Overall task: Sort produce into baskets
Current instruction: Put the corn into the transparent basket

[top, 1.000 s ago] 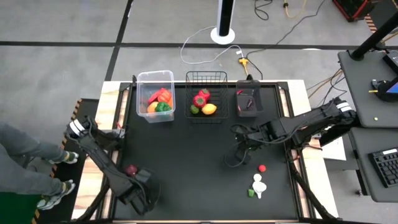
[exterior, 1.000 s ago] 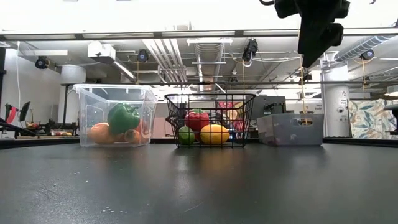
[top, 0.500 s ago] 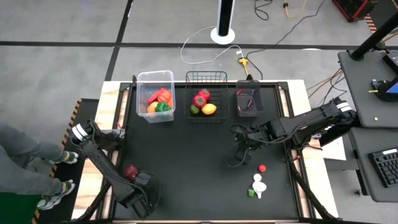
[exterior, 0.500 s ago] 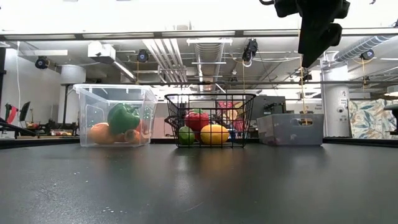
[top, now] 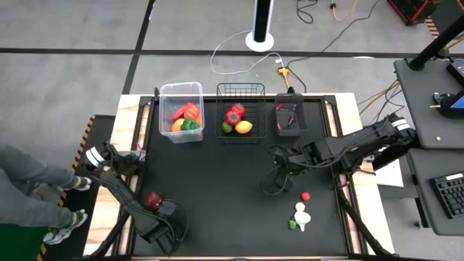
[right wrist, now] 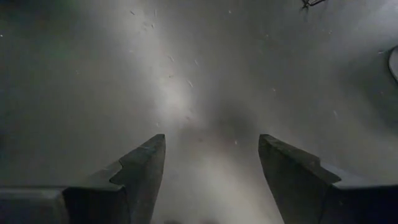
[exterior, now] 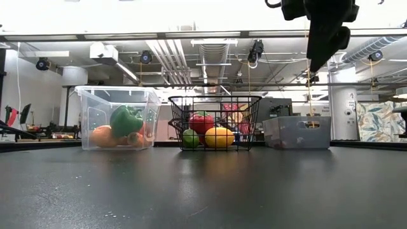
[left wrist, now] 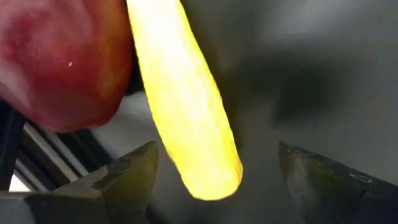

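High view, sorting status, places given relative to the black wire-mesh basket [top: 241, 110].

Done: the clear plastic tub [top: 181, 93], just left of the wire basket, is holding red, orange, yellow and green produce; the wire basket itself is carrying a red pepper [top: 233, 116], a yellow piece and a green piece; the smoky bin [top: 291, 120], just right of it, is showing only small reddish scraps, too small to identify.

Left: a small red piece [top: 306, 196] and a white-and-green cluster [top: 300, 217] are lying on the bench [top: 217, 181], well apart from the wire basket toward the near right corner. A dark red fruit [top: 153, 201] is sitting by the near left edge, far from the basket.

Left tool [left wrist: 214, 180]: fingers are standing apart, released, closing on nothing. A yellow tapered piece [left wrist: 183, 106] is lying on the bench between them; its long axis is running toward the wrist camera, the rounded tip pointing at the gap between the fingers, the red fruit [left wrist: 62, 62] touching its flank.

Right tool [right wrist: 211, 180]: released and gripping nothing, hovering over bare bench between the smoky bin and the leftover pieces.

Judgement: roughly two-thirds sorted.
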